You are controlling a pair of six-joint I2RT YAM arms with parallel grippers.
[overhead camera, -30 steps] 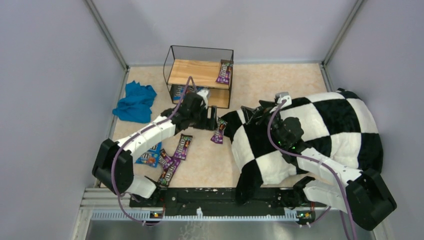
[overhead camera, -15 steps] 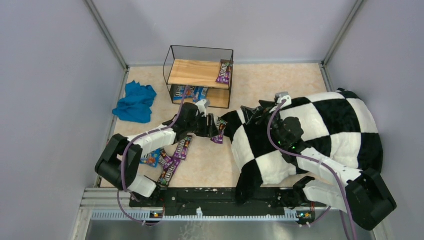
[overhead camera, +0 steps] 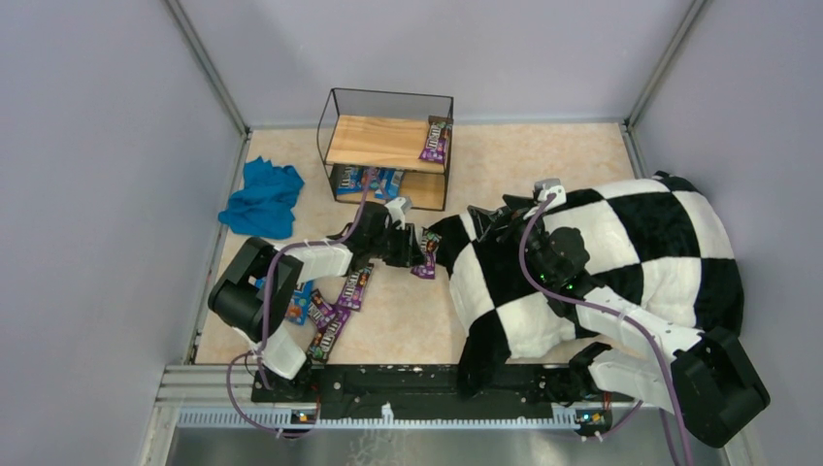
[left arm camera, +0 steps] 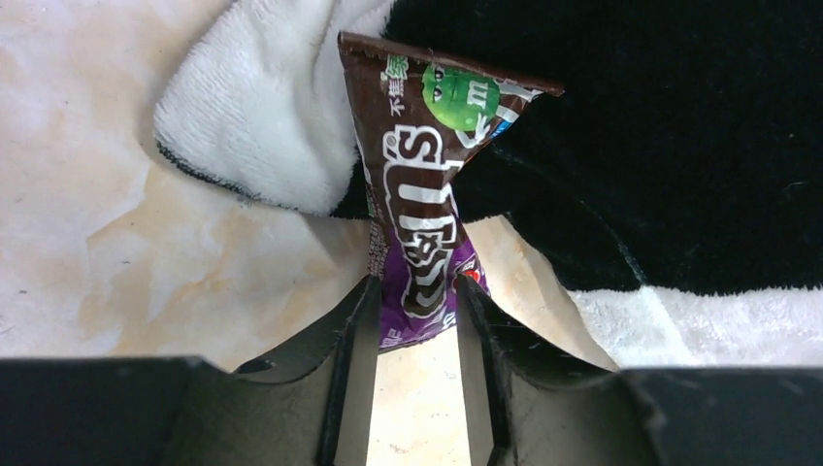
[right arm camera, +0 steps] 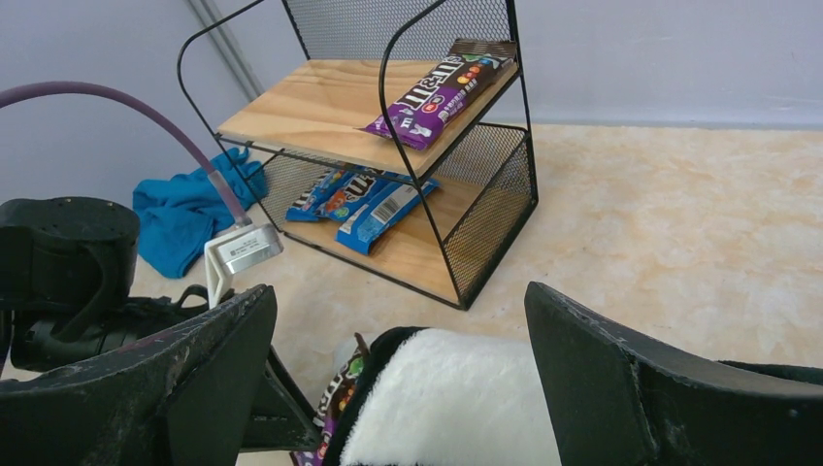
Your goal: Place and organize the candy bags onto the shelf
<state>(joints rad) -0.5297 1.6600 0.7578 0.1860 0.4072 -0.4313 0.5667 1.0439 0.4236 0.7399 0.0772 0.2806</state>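
At the middle of the table [overhead camera: 543, 165], just beside the far-left corner of the checkered pillow [overhead camera: 631, 243], a brown-and-purple candy bag [left arm camera: 427, 194] is shown clamped by its lower end between the fingers of the left gripper [left arm camera: 415, 291]. In the left wrist view the bag is seen lying down and slightly twisted, its upper end resting against the black and white fleece of the pillow.

The right gripper [right arm camera: 398, 296] is shown with its jaws spread wide and nothing held. It is poised over the pillow's corner and is turned toward the shelf [right arm camera: 311, 107].

The shelf is placed at the far side of the table, a short way beyond the left gripper. One purple bag [right arm camera: 442, 92] is laid at the right end of the upper board. Several blue bags [right arm camera: 374, 209] are laid side by side on the lower board, toward its left.

A group of loose candy bags [overhead camera: 355, 284] is seen on the table beside the left arm. Purple packets lie nearest the held bag, and a blue one is partly hidden by the arm.

A teal cloth [overhead camera: 262, 199] is crumpled left of the shelf, near the left wall.
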